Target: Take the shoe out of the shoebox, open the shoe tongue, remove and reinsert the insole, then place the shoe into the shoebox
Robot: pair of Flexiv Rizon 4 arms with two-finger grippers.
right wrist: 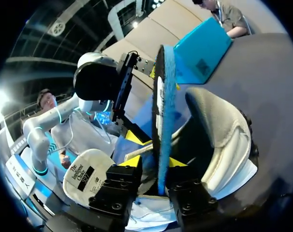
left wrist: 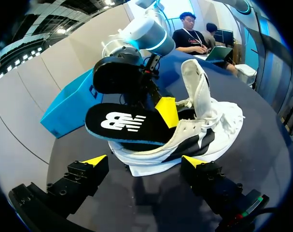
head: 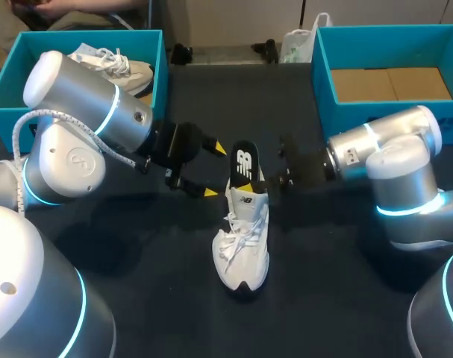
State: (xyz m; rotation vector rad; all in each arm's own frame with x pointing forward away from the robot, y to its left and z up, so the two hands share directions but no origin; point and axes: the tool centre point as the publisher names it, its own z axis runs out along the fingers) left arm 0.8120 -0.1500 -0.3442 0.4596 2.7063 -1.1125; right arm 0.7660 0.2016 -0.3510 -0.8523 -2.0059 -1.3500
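The white shoe (head: pixel 243 250) sits on the dark worktop (head: pixel 136 239), between the two arms. Its toe points toward the robot and its heel points away. The tongue (left wrist: pixel 194 82) is pulled up and open.

The black insole (head: pixel 243 164) sticks out of the heel end of the shoe. The right gripper (right wrist: pixel 153 163) is opening around it. One yellow tip is on each flat side, and the thin edge of the insole runs straight out ahead between them. I think one end of the insole is tucked inside the shoe, but I cannot see it well.

The left gripper (left wrist: pixel 145 161) holds nothing. Its two yellow tips are spread wide, and the shoe lies just ahead of them. The heel is the closest part. The shoe's long side runs across in front of this gripper, not away from it.

So the right arm is at the insole, and the left arm is close to the heel. I think the job is at the insole step. The insole's length has to line up with the shoe's length to slide out or in. The left gripper looks well placed to hold the heel down.

A blue shoebox (head: pixel 322 74) waits beyond the right gripper.
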